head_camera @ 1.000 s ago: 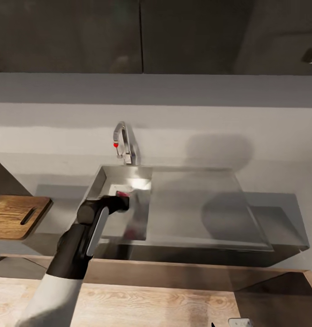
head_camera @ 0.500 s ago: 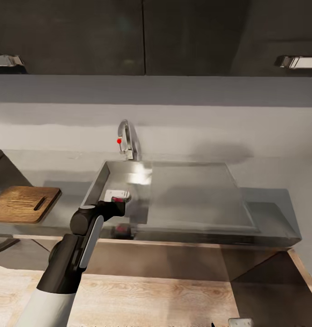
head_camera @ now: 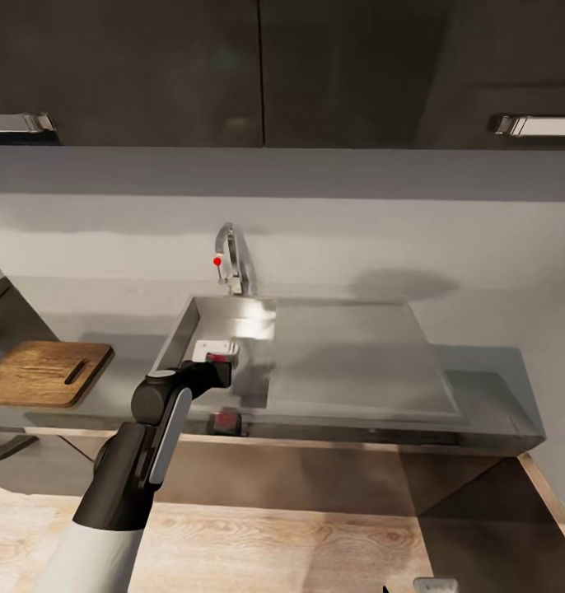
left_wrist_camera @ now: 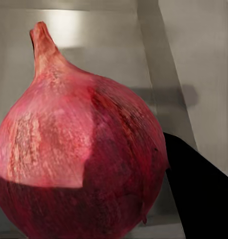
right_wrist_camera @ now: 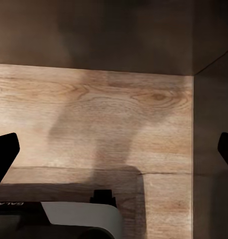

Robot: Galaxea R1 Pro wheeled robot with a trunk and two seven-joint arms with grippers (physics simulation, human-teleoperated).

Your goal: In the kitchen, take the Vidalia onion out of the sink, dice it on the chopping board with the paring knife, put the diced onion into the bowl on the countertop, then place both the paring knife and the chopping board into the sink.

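A: Far left on the countertop [head_camera: 118,362]?
B: Chopping board [head_camera: 44,372], flat, well apart from the sink [head_camera: 348,362].

A: Next along?
B: Left arm, reaching over the front rim of the basin. Left gripper [head_camera: 219,360] clamped on the Vidalia onion [left_wrist_camera: 79,164]; seen from the wrist, red skin, stem tip up, one dark finger [left_wrist_camera: 198,194] against its side. Onion just above the basin's left part.

A: Behind that?
B: Curved tap [head_camera: 231,262] with red knob, at the basin's rear edge. Flat drainboard to the right.

A: Right gripper [right_wrist_camera: 114,154]?
B: Spread wide, nothing between the fingertips, above the wooden floor [right_wrist_camera: 109,109].
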